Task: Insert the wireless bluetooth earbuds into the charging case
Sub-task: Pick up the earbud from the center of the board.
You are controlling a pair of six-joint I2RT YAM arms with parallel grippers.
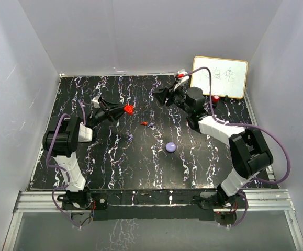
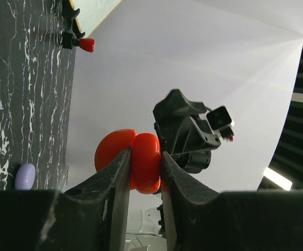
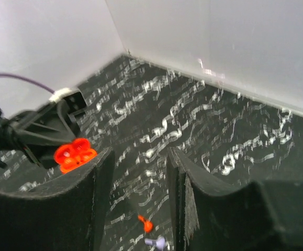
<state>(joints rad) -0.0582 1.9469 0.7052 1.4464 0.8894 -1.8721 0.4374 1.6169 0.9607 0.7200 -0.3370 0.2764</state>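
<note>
Above the tabletop [image 1: 114,167], seen from overhead, the left gripper [image 1: 119,110] has its jaws clamped on an open red case [image 1: 128,109] at ten o'clock. A red earbud [image 1: 145,124] lies near the centre, with a purple earbud [image 1: 130,137] at its three o'clock. From the left wrist, the jaws pinch that case. From the right wrist, the right gripper [image 3: 139,151] has its jaws narrowly apart and empty, with both earbuds at six o'clock.

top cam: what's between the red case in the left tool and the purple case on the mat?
The red earbud, on the mat roughly midway between the red case and the purple case; the top view shows it.
</note>
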